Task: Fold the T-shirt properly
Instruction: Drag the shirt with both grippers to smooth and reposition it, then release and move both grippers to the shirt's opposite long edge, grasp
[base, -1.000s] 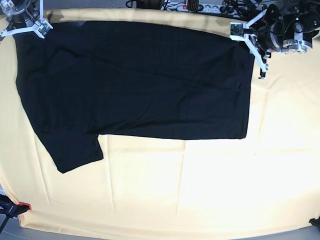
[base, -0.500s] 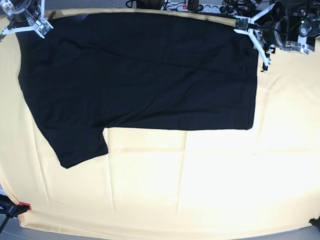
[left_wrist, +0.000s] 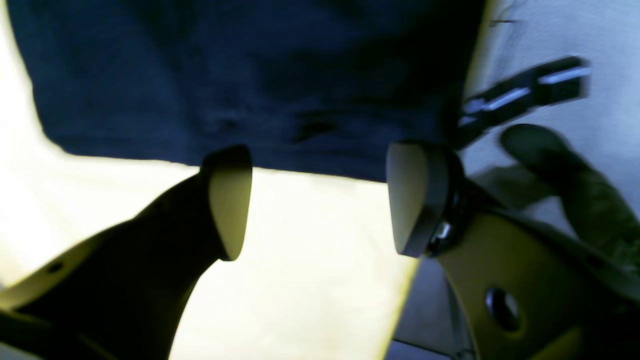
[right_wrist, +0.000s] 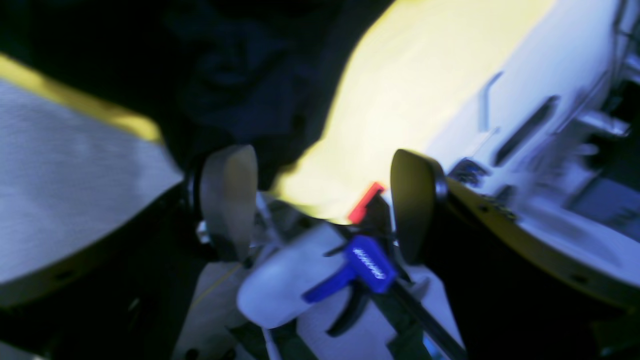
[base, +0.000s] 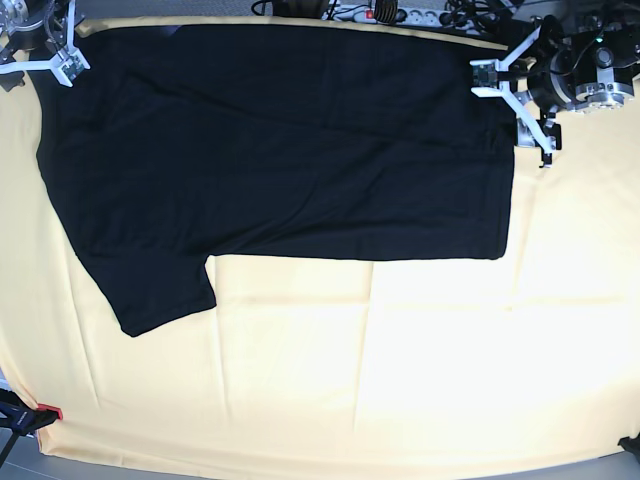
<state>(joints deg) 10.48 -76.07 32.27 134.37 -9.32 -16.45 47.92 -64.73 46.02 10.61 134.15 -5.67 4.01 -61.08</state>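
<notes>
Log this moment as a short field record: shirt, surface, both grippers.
shirt: black T-shirt lying flat, plain side up, one sleeve pointing toward the near-left
surface: yellow cloth under the shirt
left gripper: open, at the shirt's far-right corner, nothing between the fingers
right gripper: open, at the shirt's far-left corner, nothing held
fold: in half lengthwise

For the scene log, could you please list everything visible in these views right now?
T-shirt: one, black, folded in half on the far half of the cloth, one sleeve pointing toward the near left.
Table cloth: one, pale yellow, covering the table.
Clamp: one, black with a red tip, near left corner.
Cables and power strip: several, dark and white, beyond the far edge.
Left gripper: one, white, at the shirt's far right corner, jaws open.
Right gripper: one, white, at the far left corner, jaws open.
</notes>
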